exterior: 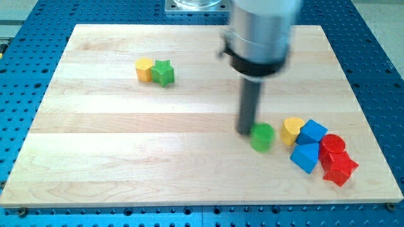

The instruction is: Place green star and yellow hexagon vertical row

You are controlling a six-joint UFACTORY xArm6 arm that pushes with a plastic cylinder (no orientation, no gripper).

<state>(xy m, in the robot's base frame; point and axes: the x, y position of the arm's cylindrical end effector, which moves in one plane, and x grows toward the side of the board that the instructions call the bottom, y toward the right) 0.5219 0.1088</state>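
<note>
Nearest the view's bottom sat a red star (339, 170). At upper left, the yellow hexagon (144, 69) touched the green star (163, 73) side by side. My tip (245, 130), a bare rod holding nothing, touched a green block (262, 137), well apart from them.

A lab: wooden board (126, 126) on blue perforated bench (379, 75).

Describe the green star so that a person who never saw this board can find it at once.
On the wooden board, look to the upper left, far from my tip and the cluster at the lower right. Two blocks touch there: the green star lies right of the yellow hexagon. The green block by my tip is blurred.
</note>
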